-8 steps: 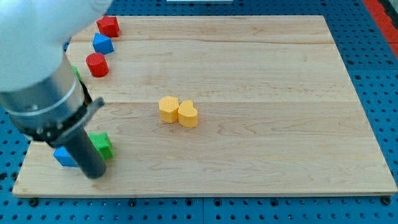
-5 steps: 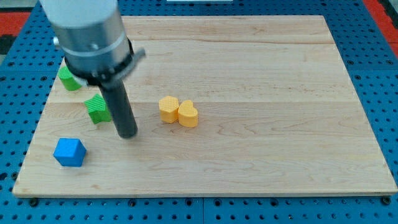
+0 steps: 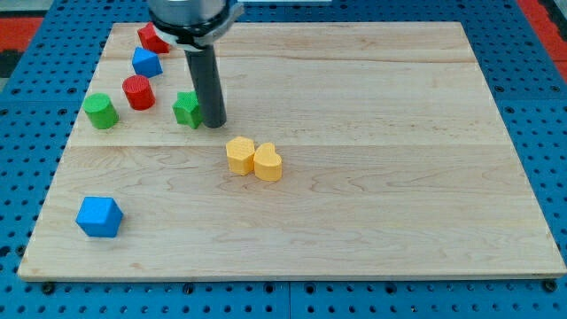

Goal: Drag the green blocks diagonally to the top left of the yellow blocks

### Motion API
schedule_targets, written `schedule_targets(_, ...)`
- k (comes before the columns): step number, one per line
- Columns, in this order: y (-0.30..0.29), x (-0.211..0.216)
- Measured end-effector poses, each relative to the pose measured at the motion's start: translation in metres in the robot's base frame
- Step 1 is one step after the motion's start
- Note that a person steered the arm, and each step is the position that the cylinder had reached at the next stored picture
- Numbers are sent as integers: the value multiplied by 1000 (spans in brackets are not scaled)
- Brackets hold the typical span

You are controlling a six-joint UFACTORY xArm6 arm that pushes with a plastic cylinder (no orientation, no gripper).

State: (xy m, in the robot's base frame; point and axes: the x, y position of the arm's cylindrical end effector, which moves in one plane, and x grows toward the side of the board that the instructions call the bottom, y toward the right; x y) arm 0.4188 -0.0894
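Blocks lie scattered on the wooden board [image 3: 399,177], and we take them from the view's bottom upward. Nearest sits a blue cube [image 3: 97,217], alone at the lower left. Next come the two yellow blocks [image 3: 254,159], touching each other near the board's middle; one looks many-sided, the other heart-like. Above and to their left we find my tip [image 3: 213,123], just beside the right side of a green star-shaped block [image 3: 186,108], touching it or nearly so. We carry no pincer at all, only the straight rod, so there is nothing to be wide, narrow or holding. Further left stands a green cylinder [image 3: 100,112], well apart from the yellows, with a red cylinder [image 3: 137,91] between it and the star. Farthest are a second blue block [image 3: 146,62] and a red block [image 3: 152,38], at the upper left.

We judge the task about half done: the star block already sits diagonally up and left of the yellow pair, fairly near. The green cylinder remains far to the left and needs bringing over beside the star, without our knocking the red cylinder along.
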Motion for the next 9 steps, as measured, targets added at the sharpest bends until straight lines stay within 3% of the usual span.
schedule_targets(1, -75, 23)
schedule_targets(3, -212, 11)
schedule_targets(6, -146, -32)
schedule_targets(7, -168, -60)
schedule_targets(9, -66, -48)
